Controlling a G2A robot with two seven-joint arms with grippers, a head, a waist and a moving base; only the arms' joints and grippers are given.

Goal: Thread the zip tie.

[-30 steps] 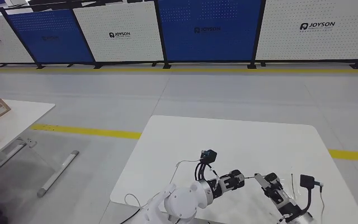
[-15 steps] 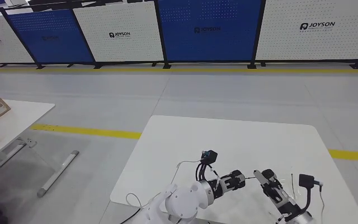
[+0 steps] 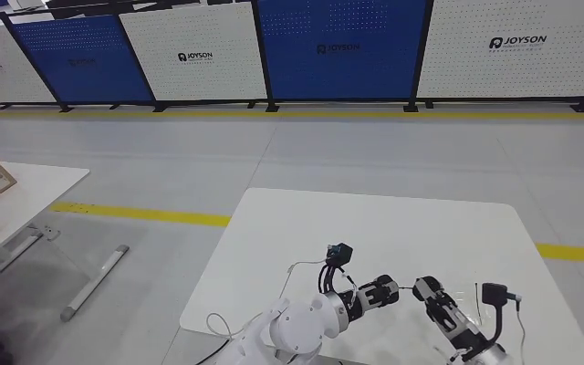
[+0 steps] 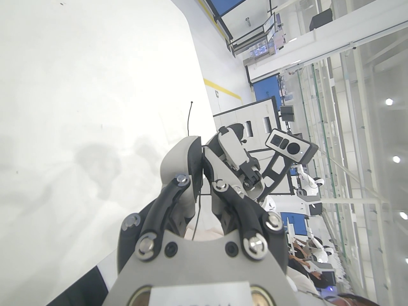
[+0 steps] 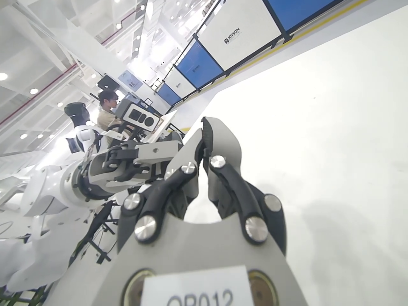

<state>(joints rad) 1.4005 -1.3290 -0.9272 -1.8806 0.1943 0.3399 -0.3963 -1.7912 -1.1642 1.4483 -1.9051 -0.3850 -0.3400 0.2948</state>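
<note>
A thin black zip tie [image 4: 198, 214] runs between the pads of my left gripper [image 4: 201, 148], which is shut on it; a short piece sticks out sideways toward the other arm. In the top view my left gripper [image 3: 392, 290] sits near the table's front edge, pointing right. My right gripper [image 3: 421, 287] is just beside it, almost tip to tip. In the right wrist view the right gripper [image 5: 204, 135] has its fingers pressed together, and I cannot see what lies between them. My right gripper [image 4: 229, 143] also shows close behind the left fingers.
A second black zip tie [image 4: 189, 119] [image 3: 475, 294] lies flat on the white table [image 3: 365, 228], right of both grippers. The table's right edge is close beyond it. Another table [image 3: 27, 187] stands far left across the floor.
My right gripper has closed its fingers, which were open before. The left gripper has stayed almost still, and the loose zip tie has not moved.
</note>
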